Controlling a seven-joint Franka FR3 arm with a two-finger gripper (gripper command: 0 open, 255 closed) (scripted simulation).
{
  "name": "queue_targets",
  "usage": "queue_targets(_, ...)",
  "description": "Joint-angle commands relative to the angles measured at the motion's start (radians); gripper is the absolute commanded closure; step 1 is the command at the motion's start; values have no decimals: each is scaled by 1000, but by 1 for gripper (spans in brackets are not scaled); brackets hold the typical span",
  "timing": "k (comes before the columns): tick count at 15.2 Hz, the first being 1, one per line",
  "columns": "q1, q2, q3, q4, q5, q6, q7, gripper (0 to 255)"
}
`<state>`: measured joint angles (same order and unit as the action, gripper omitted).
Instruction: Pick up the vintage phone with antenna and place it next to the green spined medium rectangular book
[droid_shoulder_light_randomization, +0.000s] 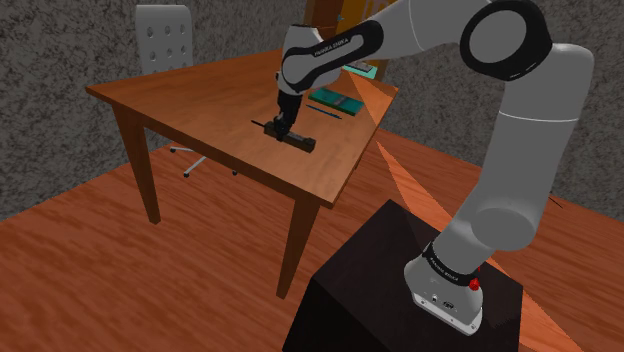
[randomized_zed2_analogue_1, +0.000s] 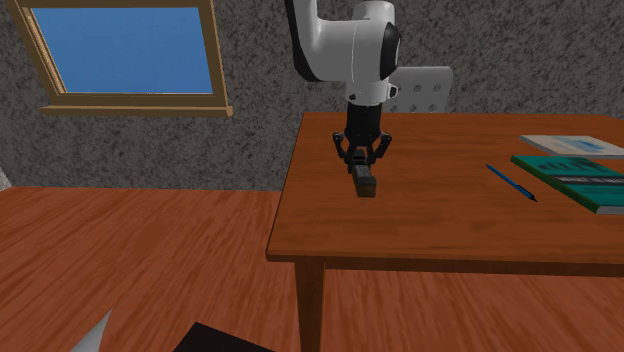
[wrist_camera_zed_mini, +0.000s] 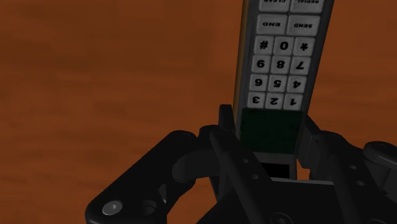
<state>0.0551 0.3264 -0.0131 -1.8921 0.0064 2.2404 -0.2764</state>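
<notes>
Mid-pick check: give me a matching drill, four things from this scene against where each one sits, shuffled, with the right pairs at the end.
Things:
1. phone
2. blue pen
3. green book
4. chair

Places:
A. on the floor beyond the table
B. clasped by the gripper
C. on the table, between phone and green book
D. flat on the table, past the pen from the phone

Pairs: 1-B, 2-C, 3-D, 4-A

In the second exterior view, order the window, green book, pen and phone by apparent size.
window
green book
pen and phone: these two look close, the pen longer but thinner, so I leave them unranked.
</notes>
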Motion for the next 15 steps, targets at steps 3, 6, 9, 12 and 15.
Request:
queue_targets(3,0,-23,0,21,0,-44,0,255)
queue_targets(6,0,-41,0,38,-1,-79,0,255)
queue_targets(9,0,-57,-1,57,-1,-114,1,255)
queue_targets(12,0,-72,-1,78,-1,-150,1,255)
queue_targets(15,0,-85,-1,101,-2,-186,1,255)
